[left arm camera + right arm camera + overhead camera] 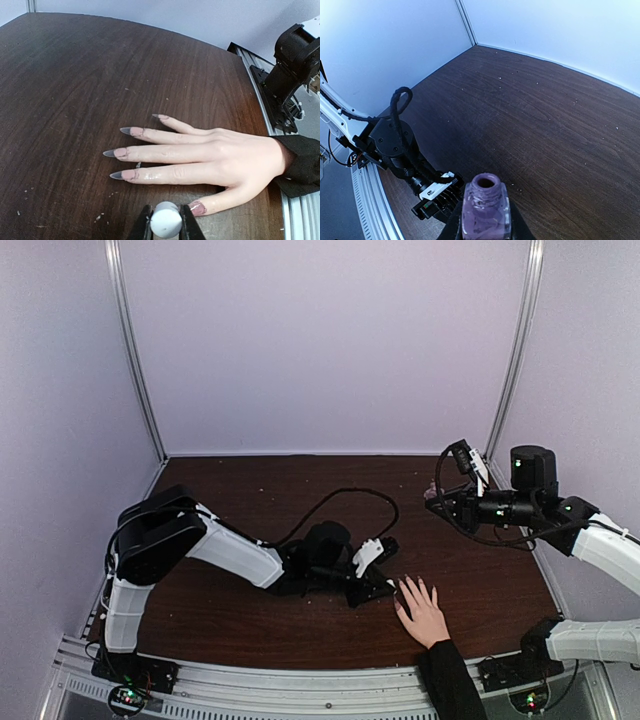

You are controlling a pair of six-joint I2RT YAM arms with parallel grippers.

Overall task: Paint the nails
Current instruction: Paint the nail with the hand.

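A light-skinned hand [220, 160] with a black sleeve [302, 162] lies flat on the dark wooden table [100, 75], fingers spread. Its long pointed nails show pink with grey tips: index [122, 174], middle [115, 152], ring [131, 131]. The thumb nail [197, 208] is smeared pink. My left gripper [166, 212] is shut on a pale round cap [166, 221], just left of the thumb nail. From above, the left gripper [388, 585] sits at the fingertips of the hand [422, 612]. My right gripper [486, 220] is shut on an open purple polish bottle [486, 210], held above the table at the right [440, 502].
The right arm's base [292, 65] and the metal rail [260, 95] stand beyond the hand's wrist. A black cable [340, 498] loops over the table behind the left arm [395, 145]. Small pale crumbs [100, 217] dot the wood. White walls enclose the table.
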